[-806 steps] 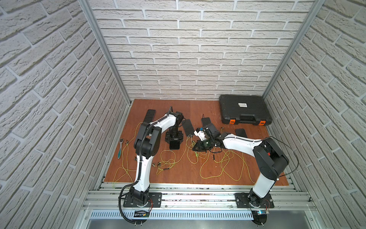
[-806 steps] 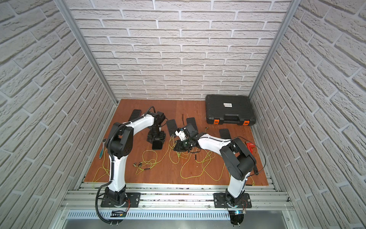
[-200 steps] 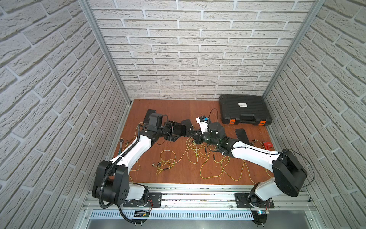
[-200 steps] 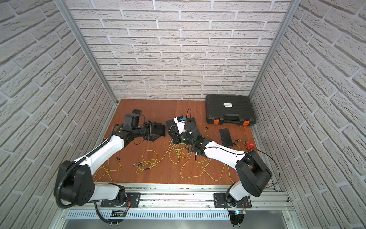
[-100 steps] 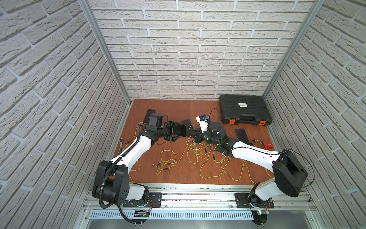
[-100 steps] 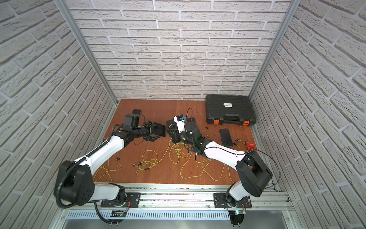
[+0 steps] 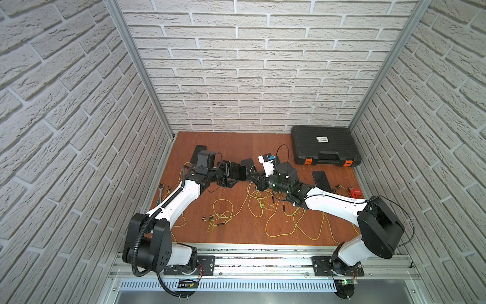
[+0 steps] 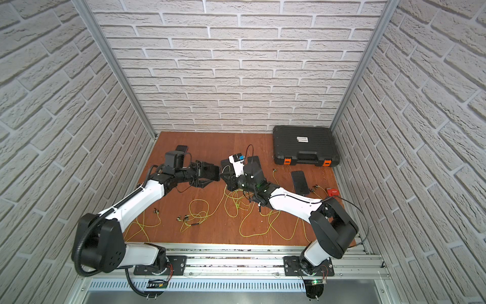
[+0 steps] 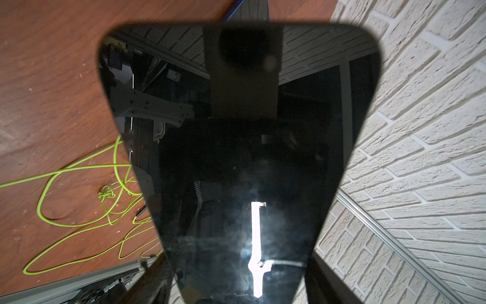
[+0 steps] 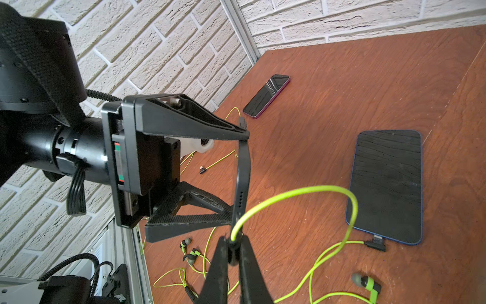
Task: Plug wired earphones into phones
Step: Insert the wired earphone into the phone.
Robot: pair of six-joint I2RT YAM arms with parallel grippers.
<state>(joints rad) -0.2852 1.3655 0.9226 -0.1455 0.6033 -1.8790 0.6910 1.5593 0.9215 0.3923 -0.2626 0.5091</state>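
My left gripper (image 7: 236,173) is shut on a black phone (image 9: 236,147) and holds it off the table on edge; the phone fills the left wrist view. In the right wrist view this phone (image 10: 243,173) shows edge-on between the left fingers (image 10: 189,126). My right gripper (image 10: 232,247) is shut on the dark plug of a yellow-green earphone cord (image 10: 302,190), and the plug's tip meets the phone's lower edge. Whether the plug is seated I cannot tell. In a top view the two grippers meet above mid-table, the right gripper (image 8: 228,179) beside the held phone (image 8: 211,172).
Another phone (image 10: 386,184) lies flat with a cord's plug (image 10: 376,243) at its end. More phones (image 7: 320,180) (image 7: 198,152) lie on the wooden table (image 7: 236,231). Loose earphone cords (image 7: 294,223) sprawl at the front. A ribbed black case (image 7: 323,147) stands at the back right.
Four seconds ago both grippers were low at the table. Since then the left has lifted the phone and the right has brought the plug to it. Over the last second only the right arm has visibly moved, slightly.
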